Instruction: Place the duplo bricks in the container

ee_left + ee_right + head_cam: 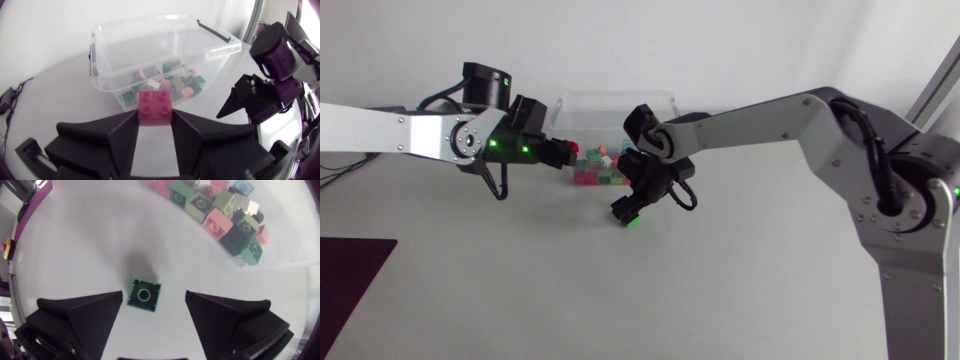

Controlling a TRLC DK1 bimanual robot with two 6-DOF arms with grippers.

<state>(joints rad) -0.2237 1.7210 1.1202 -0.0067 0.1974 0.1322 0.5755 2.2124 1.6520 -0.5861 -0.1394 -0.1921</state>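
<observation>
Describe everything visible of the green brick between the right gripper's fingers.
The green brick is small, square, glossy plastic, with a raised rim and one round ring in the middle of its upper face. It lies flat on the white table, alone. The right gripper hangs over it, open, a finger on each side, neither touching.

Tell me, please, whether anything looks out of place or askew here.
Only one green brick lies loose on the table outside the container, between the right gripper's open fingers; nothing looks damaged.

Black jaws, magenta brick (pixel 155 106)! The clear container (pixel 107 65) shows pink, green and peach bricks (pixel 170 82). One green brick (pixel 144 294), white desk (pixel 75 245).
</observation>
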